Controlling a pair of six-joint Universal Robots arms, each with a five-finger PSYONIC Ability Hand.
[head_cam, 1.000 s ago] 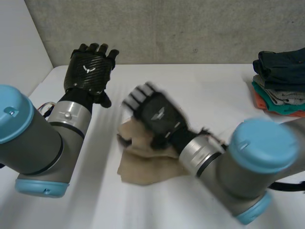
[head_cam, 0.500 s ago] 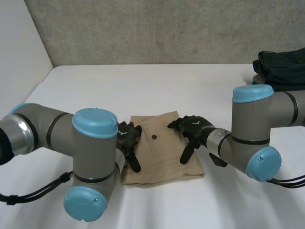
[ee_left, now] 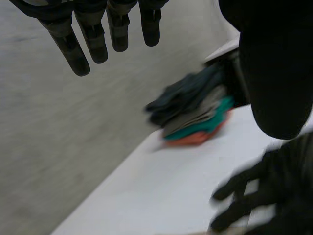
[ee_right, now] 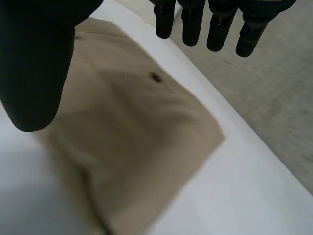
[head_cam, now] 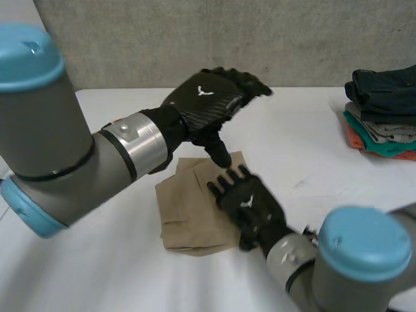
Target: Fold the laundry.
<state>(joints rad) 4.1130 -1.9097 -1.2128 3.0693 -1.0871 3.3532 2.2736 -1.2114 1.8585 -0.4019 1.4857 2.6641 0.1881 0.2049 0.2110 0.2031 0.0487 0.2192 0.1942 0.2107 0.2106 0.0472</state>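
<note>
A folded tan garment (head_cam: 188, 208) with a small dark button lies flat on the white table (head_cam: 312, 149) in the head view. My right hand (head_cam: 250, 205) hovers open over the garment's right part, fingers straight. The right wrist view has the tan garment (ee_right: 132, 142) below the straight fingers (ee_right: 215, 29), with nothing held. My left hand (head_cam: 208, 97) is raised above the table behind the garment, open and empty. In the left wrist view its fingers (ee_left: 98, 39) hang straight, with the right hand (ee_left: 259, 196) beyond them.
A stack of folded clothes (head_cam: 383, 114), dark blue on top, then grey, teal and orange, sits at the table's far right edge; it also appears in the left wrist view as the stack (ee_left: 195, 110). A grey wall runs behind the table.
Both hands have come off the garment's sides. The left arm has swung up and across above the cloth. The right hand has pulled back and now hovers over the garment's right part.
</note>
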